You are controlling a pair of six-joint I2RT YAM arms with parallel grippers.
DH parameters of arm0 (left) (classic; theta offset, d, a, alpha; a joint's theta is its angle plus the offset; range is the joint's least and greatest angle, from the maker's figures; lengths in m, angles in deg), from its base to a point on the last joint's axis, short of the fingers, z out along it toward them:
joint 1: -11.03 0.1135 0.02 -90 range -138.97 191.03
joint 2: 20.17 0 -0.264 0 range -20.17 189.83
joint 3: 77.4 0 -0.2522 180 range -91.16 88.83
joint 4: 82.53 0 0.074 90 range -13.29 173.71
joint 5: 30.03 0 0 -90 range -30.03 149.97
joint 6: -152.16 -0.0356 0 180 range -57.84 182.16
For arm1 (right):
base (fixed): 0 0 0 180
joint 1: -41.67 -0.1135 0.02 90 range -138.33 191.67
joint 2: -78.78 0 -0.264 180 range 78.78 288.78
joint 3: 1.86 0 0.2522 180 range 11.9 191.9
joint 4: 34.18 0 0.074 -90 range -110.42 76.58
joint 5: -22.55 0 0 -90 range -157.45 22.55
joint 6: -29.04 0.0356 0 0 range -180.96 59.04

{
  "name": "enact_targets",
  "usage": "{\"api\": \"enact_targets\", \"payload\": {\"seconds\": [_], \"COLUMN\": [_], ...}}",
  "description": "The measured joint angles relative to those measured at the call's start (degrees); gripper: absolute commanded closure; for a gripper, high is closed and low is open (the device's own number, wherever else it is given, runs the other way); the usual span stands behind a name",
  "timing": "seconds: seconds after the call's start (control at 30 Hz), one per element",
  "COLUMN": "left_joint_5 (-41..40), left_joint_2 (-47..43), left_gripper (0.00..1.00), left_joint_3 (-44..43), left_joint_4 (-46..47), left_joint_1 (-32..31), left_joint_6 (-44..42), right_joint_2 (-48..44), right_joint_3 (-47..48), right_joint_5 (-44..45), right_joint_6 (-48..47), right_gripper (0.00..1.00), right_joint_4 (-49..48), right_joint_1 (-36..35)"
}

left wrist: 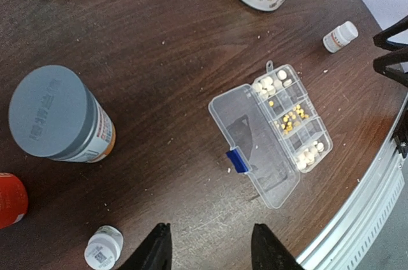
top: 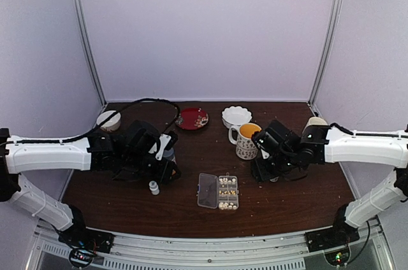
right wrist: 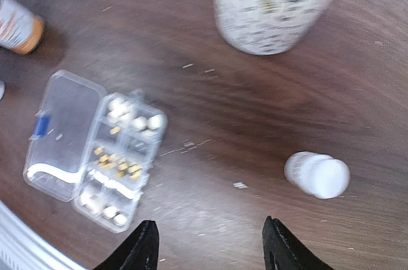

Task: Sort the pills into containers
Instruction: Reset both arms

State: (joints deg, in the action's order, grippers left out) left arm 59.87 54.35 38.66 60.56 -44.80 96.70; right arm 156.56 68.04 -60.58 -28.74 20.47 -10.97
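Note:
The clear pill box (top: 228, 192) lies at the table's front middle, its lid (left wrist: 255, 146) folded open beside the containers (left wrist: 290, 117). White and yellow pills (left wrist: 292, 119) fill the rows of cells. A pale speck (left wrist: 228, 169) lies on the wood by the blue latch (left wrist: 238, 160). My left gripper (left wrist: 208, 248) hovers left of the box, open, with only bare wood between its fingers. My right gripper (right wrist: 210, 248) hangs right of the pill box (right wrist: 95, 152), open and holding nothing.
A grey-capped bottle (left wrist: 54, 114) and a small white bottle (left wrist: 103, 248) stand near the left gripper. Another white bottle (right wrist: 317, 174) lies close to the right gripper. A patterned mug (top: 245, 141), a white bowl (top: 236, 116) and a red plate (top: 192, 118) sit further back.

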Motion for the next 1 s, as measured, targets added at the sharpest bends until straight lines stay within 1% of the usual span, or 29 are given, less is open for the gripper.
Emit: {"api": "enact_targets", "payload": {"seconds": [0.03,0.07,0.1,0.17,0.2,0.43,0.47,0.53,0.6,0.67,0.8,1.0], "left_joint_5": [0.35,0.48,0.59,0.52,0.09,-2.03,-2.34,-2.93,-3.41,-3.50,-3.04,-1.55], "left_joint_2": [1.07,2.29,3.30,5.66,7.02,14.69,15.72,17.25,18.88,20.61,23.91,26.84], "left_gripper": [0.64,0.69,0.73,0.75,0.76,0.79,0.79,0.80,0.80,0.81,0.83,0.83], "left_joint_3": [-0.11,-0.28,-0.46,-1.27,-1.95,-5.64,-5.81,-5.81,-5.90,-6.14,-7.02,-7.28], "left_joint_4": [0.13,0.33,0.44,0.52,0.50,0.90,0.90,0.76,0.76,0.76,1.27,2.51], "left_joint_1": [-0.04,-0.07,-0.11,-0.42,-0.90,-4.90,-5.05,-5.07,-5.07,-5.07,-5.07,-5.07], "left_joint_6": [0.37,0.55,0.61,0.76,0.76,0.81,0.94,1.16,1.38,1.60,2.21,2.97], "right_joint_2": [0.13,0.24,0.44,1.38,2.05,6.14,6.49,7.28,7.98,8.83,10.56,12.41], "right_joint_3": [-0.46,-1.05,-1.60,-3.30,-4.11,-8.59,-8.87,-9.22,-9.51,-9.97,-10.95,-12.28], "right_joint_5": [-1.16,-2.12,-2.75,-4.13,-4.52,-6.84,-7.06,-7.61,-8.11,-8.66,-9.79,-10.32], "right_joint_6": [0.35,0.83,0.79,1.66,2.08,4.28,4.44,4.85,5.11,5.64,6.29,7.02], "right_gripper": [0.51,0.52,0.52,0.55,0.59,0.62,0.66,0.81,0.86,1.00,1.00,1.00], "right_joint_4": [-1.14,-2.19,-2.84,-4.81,-5.62,-11.58,-12.28,-13.81,-15.26,-16.81,-19.28,-22.40], "right_joint_1": [-1.20,-2.08,-2.73,-3.56,-3.61,-3.91,-4.04,-4.48,-4.76,-4.90,-5.20,-5.25]}}
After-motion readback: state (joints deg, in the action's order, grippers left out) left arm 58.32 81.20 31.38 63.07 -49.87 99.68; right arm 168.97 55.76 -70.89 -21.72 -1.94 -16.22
